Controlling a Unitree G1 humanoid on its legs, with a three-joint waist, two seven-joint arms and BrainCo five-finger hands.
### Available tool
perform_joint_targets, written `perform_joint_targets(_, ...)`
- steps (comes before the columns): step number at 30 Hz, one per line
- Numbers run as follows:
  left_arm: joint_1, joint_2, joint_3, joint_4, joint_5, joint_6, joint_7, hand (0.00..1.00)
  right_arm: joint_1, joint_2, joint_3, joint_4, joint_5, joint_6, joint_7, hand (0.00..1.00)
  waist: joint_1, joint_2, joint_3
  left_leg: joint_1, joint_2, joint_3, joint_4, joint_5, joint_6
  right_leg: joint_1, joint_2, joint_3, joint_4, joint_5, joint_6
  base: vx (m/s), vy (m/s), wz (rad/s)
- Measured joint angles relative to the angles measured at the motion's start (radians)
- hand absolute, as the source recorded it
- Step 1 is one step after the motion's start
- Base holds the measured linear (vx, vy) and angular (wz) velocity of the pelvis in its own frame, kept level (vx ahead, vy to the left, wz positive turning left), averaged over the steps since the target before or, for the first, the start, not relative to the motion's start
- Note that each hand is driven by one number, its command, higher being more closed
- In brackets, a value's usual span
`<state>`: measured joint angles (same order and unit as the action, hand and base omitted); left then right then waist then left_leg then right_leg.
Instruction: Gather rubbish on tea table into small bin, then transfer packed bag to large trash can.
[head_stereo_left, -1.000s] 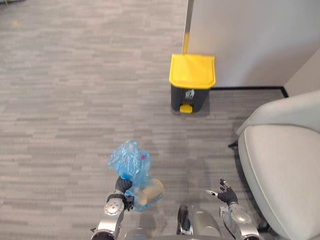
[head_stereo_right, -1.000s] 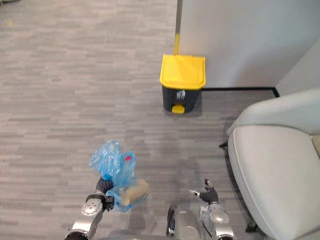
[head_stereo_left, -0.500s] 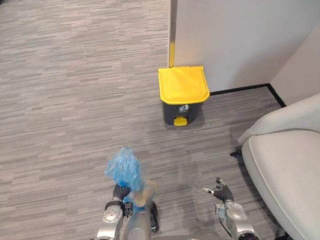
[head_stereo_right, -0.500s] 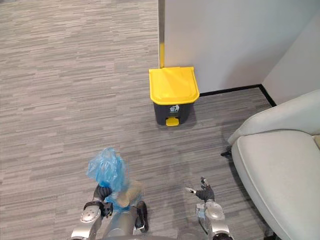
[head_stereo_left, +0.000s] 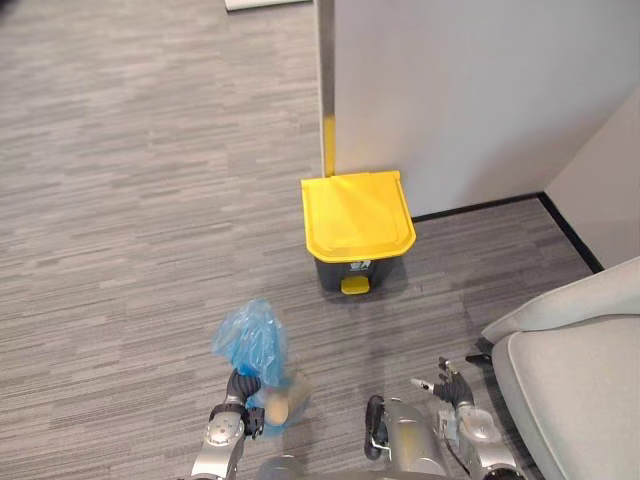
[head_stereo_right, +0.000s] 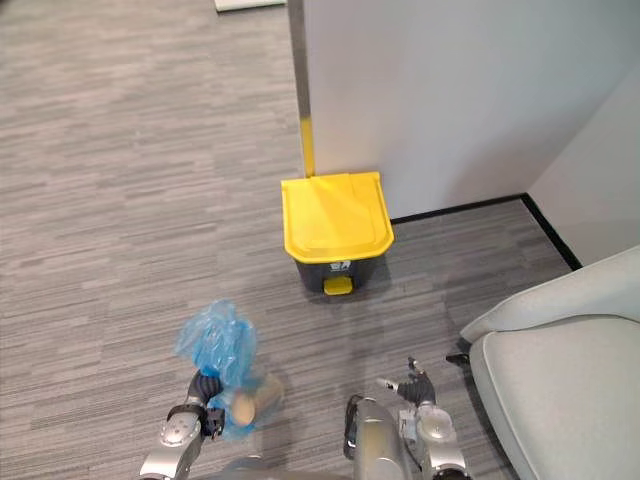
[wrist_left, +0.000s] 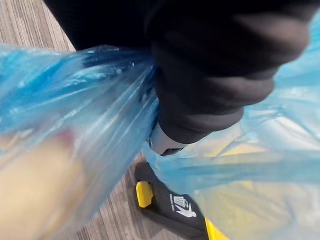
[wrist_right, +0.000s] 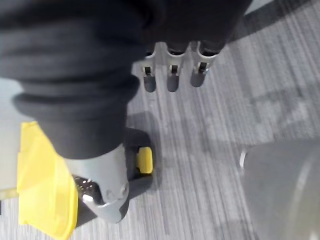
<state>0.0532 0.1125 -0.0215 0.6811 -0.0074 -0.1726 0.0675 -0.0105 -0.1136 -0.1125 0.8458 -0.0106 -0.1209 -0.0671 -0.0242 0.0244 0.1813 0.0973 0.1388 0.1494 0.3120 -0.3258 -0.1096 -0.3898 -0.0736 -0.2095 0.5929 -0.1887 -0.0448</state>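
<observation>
At seven o'clock in the head view, the left hand (head_stereo_left: 240, 385) is clenched round the gathered neck of the blue bag (head_stereo_left: 250, 338), which has a tan lump (head_stereo_left: 280, 405) inside. At five o'clock the right hand (head_stereo_left: 452, 384) is empty, fingers straight and loose. A grey chair (head_stereo_left: 580, 390) sits at four o'clock. Farther off, at twelve, the trash can (head_stereo_left: 358, 215) stands with its yellow lid closed on the carpet (head_stereo_left: 130, 200), against the white wall (head_stereo_left: 480, 90).
</observation>
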Motion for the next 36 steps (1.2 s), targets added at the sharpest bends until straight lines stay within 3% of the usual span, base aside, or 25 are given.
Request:
perform_joint_targets(2, -0.007, -0.014, -0.007, 0.0, 0.0, 0.0, -0.001, 1.0, 0.02, -0.003, -0.002, 0.0, 0.001, 0.002, 0.001, 0.0, -0.013, 0.001, 0.001, 0.003, 0.014, -0.031, 0.06, 0.05, -0.024, 0.078, 0.001, -0.035, -0.043, -0.021, 0.001, 0.36, -0.142, 0.48)
perform_joint_targets(4, 0.001, -0.043, -0.006, -0.01, 0.0, 0.0, -0.002, 1.0, 0.058, 0.009, 0.005, -0.023, 0.004, 0.001, 0.0, 0.0, -0.011, -0.001, 0.002, -0.103, 0.048, -0.056, 0.388, 0.159, -0.043, 0.229, 0.007, -0.06, -0.155, -0.027, 0.006, 0.35, -0.106, 0.35)
perform_joint_targets(5, 0.009, -0.052, -0.006, -0.016, 0.0, 0.0, -0.002, 1.0, 0.066, 0.015, 0.009, -0.033, 0.004, 0.001, 0.001, 0.0, -0.005, -0.004, 0.005, -0.147, 0.066, -0.05, 0.485, 0.164, -0.047, 0.264, 0.012, -0.06, -0.183, -0.028, 0.006, 0.19, -0.014, 0.03)
perform_joint_targets(6, 0.018, -0.06, -0.006, -0.037, 0.0, 0.0, -0.002, 1.0, 0.072, 0.028, 0.007, -0.049, 0.011, 0.0, 0.001, 0.0, 0.01, 0.002, 0.003, -0.219, 0.102, -0.016, 0.607, 0.128, -0.016, 0.304, 0.024, -0.052, -0.223, -0.028, 0.005, 0.19, 0.048, -0.24)
perform_joint_targets(7, 0.022, -0.06, -0.006, -0.051, 0.0, 0.0, -0.002, 1.0, 0.072, 0.035, 0.004, -0.049, 0.02, -0.001, 0.0, 0.0, 0.026, -0.01, 0.005, -0.29, 0.111, 0.006, 0.635, 0.106, 0.017, 0.327, 0.023, -0.042, -0.251, -0.029, 0.007, 0.19, 0.061, -0.34)
perform_joint_targets(9, 0.018, -0.059, -0.005, -0.051, -0.001, 0.0, -0.001, 1.0, 0.061, 0.052, 0.0, -0.048, 0.025, -0.001, 0.0, 0.0, 0.041, -0.004, 0.004, -0.333, 0.105, 0.024, 0.534, 0.097, 0.032, 0.343, 0.015, -0.031, -0.263, -0.023, 0.017, 0.19, 0.124, -0.26)
perform_joint_targets(10, 0.019, -0.059, -0.006, -0.042, -0.001, 0.0, -0.001, 1.0, 0.046, 0.054, -0.012, -0.047, 0.033, -0.001, 0.0, 0.0, 0.04, -0.005, 0.006, -0.349, 0.091, 0.038, 0.339, 0.1, 0.031, 0.356, 0.002, -0.024, -0.264, -0.026, 0.041, 0.17, 0.173, -0.14)
perform_joint_targets(11, 0.02, -0.06, -0.007, -0.041, -0.001, 0.001, -0.002, 1.0, 0.045, 0.054, -0.014, -0.046, 0.035, -0.002, -0.002, 0.0, 0.039, 0.0, 0.004, -0.344, 0.083, 0.039, 0.248, 0.122, 0.023, 0.36, 0.0, -0.02, -0.26, -0.033, 0.055, 0.19, 0.224, -0.1)
perform_joint_targets(12, 0.017, -0.06, -0.008, -0.036, -0.001, 0.0, -0.002, 1.0, 0.044, 0.05, -0.021, -0.035, 0.037, -0.004, -0.005, 0.0, 0.038, 0.013, 0.005, -0.324, 0.075, 0.044, 0.114, 0.181, 0.044, 0.365, 0.005, -0.01, -0.254, -0.052, 0.092, 0.17, 0.187, 0.09)
perform_joint_targets(13, 0.004, -0.044, -0.008, -0.011, -0.001, 0.001, -0.001, 1.0, 0.04, 0.059, -0.025, -0.014, 0.037, -0.002, -0.007, 0.0, 0.037, -0.017, 0.004, -0.303, 0.034, 0.058, 0.081, 0.196, 0.047, 0.369, -0.022, 0.014, -0.277, -0.05, 0.109, 0.17, 0.175, 0.1)
perform_joint_targets(15, 0.005, -0.029, -0.008, -0.003, -0.001, 0.0, 0.0, 1.0, 0.039, 0.058, -0.035, -0.001, 0.037, 0.0, -0.011, 0.0, 0.039, -0.035, -0.006, -0.294, -0.001, 0.067, 0.051, 0.2, 0.052, 0.387, -0.043, 0.032, -0.335, -0.038, 0.129, 0.16, 0.132, 0.05)
perform_joint_targets(17, 0.019, -0.008, -0.008, 0.016, -0.001, 0.001, 0.0, 1.0, 0.026, 0.056, -0.034, 0.003, 0.037, -0.001, -0.017, 0.0, 0.04, -0.033, -0.005, -0.272, -0.026, 0.08, 0.037, 0.199, 0.053, 0.41, -0.063, 0.056, -0.375, -0.023, 0.149, 0.15, 0.125, -0.13)
perform_joint_targets(23, 0.039, 0.027, -0.008, 0.039, -0.001, 0.001, 0.0, 1.0, -0.006, 0.044, -0.033, 0.025, 0.03, -0.001, -0.016, 0.0, 0.04, -0.029, -0.006, -0.214, -0.047, 0.107, -0.033, 0.186, 0.073, 0.393, -0.07, 0.109, -0.352, -0.028, 0.153, 0.06, 0.024, -0.28)
perform_joint_targets(25, 0.037, 0.006, -0.012, 0.061, -0.001, 0.001, 0.0, 1.0, -0.023, 0.026, -0.034, 0.037, 0.017, 0.001, -0.017, 0.0, 0.037, -0.029, -0.002, -0.19, -0.066, 0.131, -0.06, 0.178, 0.086, 0.33, -0.093, 0.145, -0.221, -0.047, 0.173, 0.04, 0.031, -0.32)
perform_joint_targets(26, 0.036, 0.006, -0.017, 0.07, -0.001, 0.001, -0.001, 1.0, -0.023, 0.025, -0.034, 0.037, 0.015, 0.002, -0.017, 0.0, 0.034, -0.028, -0.002, -0.176, -0.071, 0.136, -0.072, 0.178, 0.087, 0.308, -0.1, 0.15, -0.167, -0.047, 0.173, 0.06, 0.04, -0.27)
perform_joint_targets(27, 0.038, 0.01, -0.017, 0.076, -0.001, 0.003, 0.0, 1.0, -0.017, 0.026, -0.035, 0.038, 0.011, 0.006, -0.017, 0.0, 0.027, -0.032, 0.0, -0.133, -0.071, 0.14, -0.096, 0.173, 0.096, 0.248, -0.113, 0.15, 0.002, -0.032, 0.177, 0.05, 0.028, -0.06)
perform_joint_targets(28, 0.039, 0.013, -0.017, 0.076, -0.001, 0.003, 0.0, 1.0, -0.012, 0.028, -0.034, 0.039, 0.01, 0.009, -0.017, 0.0, 0.024, -0.032, 0.0, -0.122, -0.069, 0.134, -0.099, 0.171, 0.098, 0.226, -0.116, 0.146, 0.028, -0.053, 0.17, 0.06, -0.002, 0.05)
perform_joint_targets(29, 0.036, 0.011, -0.017, 0.076, -0.001, 0.002, 0.0, 1.0, -0.005, 0.031, -0.026, 0.039, 0.008, 0.01, -0.015, 0.0, 0.015, -0.024, 0.004, -0.111, -0.068, 0.126, -0.101, 0.159, 0.107, 0.21, -0.113, 0.138, 0.012, -0.078, 0.153, 0.06, -0.02, 0.25)
perform_joint_targets(30, 0.026, 0.021, -0.015, 0.076, -0.001, 0.002, 0.0, 1.0, -0.004, 0.034, -0.016, 0.039, 0.008, 0.01, -0.016, 0.0, 0.013, -0.042, -0.002, -0.109, -0.069, 0.122, -0.091, 0.154, 0.097, 0.184, -0.101, 0.135, -0.044, -0.076, 0.14, 0.07, -0.034, 0.29)
perform_joint_targets(32, 0.007, 0.031, -0.021, 0.089, -0.001, 0.001, -0.001, 1.0, -0.003, 0.026, -0.006, 0.044, 0.007, 0.011, -0.017, 0.0, 0.004, -0.058, 0.003, -0.116, -0.076, 0.083, -0.041, 0.138, 0.076, 0.202, -0.075, 0.14, -0.152, 0.0, 0.124, 0.12, -0.061, 0.41)
perform_joint_targets(33, 0.007, 0.021, -0.028, 0.089, -0.001, -0.002, -0.001, 1.0, -0.001, 0.02, -0.01, 0.052, 0.007, 0.01, -0.018, 0.0, 0.007, -0.041, -0.002, -0.124, -0.063, 0.063, -0.039, 0.137, 0.075, 0.212, -0.061, 0.13, -0.182, 0.006, 0.116, 0.17, -0.047, 0.23)
perform_joint_targets(36, -0.002, 0.011, -0.028, 0.09, -0.001, -0.002, -0.001, 1.0, -0.004, 0.025, -0.01, 0.054, 0.007, 0.011, -0.017, 0.0, 0.009, -0.033, -0.001, -0.133, -0.048, 0.051, -0.051, 0.137, 0.073, 0.221, -0.047, 0.12, -0.208, 0.009, 0.113, 0.12, -0.046, 0.05)
